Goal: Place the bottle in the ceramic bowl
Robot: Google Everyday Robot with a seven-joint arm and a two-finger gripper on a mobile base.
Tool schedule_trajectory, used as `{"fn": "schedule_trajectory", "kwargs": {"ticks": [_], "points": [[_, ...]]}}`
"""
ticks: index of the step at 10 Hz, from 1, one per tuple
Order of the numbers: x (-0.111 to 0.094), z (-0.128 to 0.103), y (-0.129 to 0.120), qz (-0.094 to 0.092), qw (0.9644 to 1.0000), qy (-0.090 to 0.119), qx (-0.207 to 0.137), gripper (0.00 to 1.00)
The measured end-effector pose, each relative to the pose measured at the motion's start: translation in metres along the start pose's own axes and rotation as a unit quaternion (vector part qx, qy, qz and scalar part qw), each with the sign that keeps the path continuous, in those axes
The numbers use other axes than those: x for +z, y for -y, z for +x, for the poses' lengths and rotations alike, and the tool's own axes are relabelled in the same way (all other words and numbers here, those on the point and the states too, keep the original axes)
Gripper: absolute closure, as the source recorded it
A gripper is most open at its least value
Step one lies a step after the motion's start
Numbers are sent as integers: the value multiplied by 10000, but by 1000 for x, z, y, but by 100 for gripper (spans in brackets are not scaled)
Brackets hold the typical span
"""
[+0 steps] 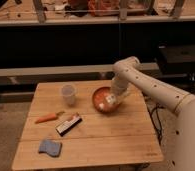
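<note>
The orange-red ceramic bowl sits on the wooden table, right of centre near the back. My gripper reaches down from the white arm above the bowl's right side. A small white shape at the gripper's tip looks like the bottle, low inside the bowl; the gripper hides most of it, and I cannot make out whether it rests on the bowl's bottom.
A translucent white cup stands left of the bowl. An orange carrot, a black-and-white flat box and a blue sponge lie on the table's left half. Dark shelving runs behind the table.
</note>
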Motion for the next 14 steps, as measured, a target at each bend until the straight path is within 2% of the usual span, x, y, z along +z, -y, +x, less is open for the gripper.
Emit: {"fn": "schedule_trajectory", "kwargs": {"ticks": [3, 4, 5, 7, 14], "points": [[0, -1, 3, 27, 10000, 13, -50, 68], [1, -1, 4, 30, 10000, 16, -64, 63], [0, -1, 5, 41, 10000, 19, -83, 53], [0, -1, 6, 48, 9999, 26, -106, 46], [1, -4, 10, 76, 9998, 24, -192, 46]]}}
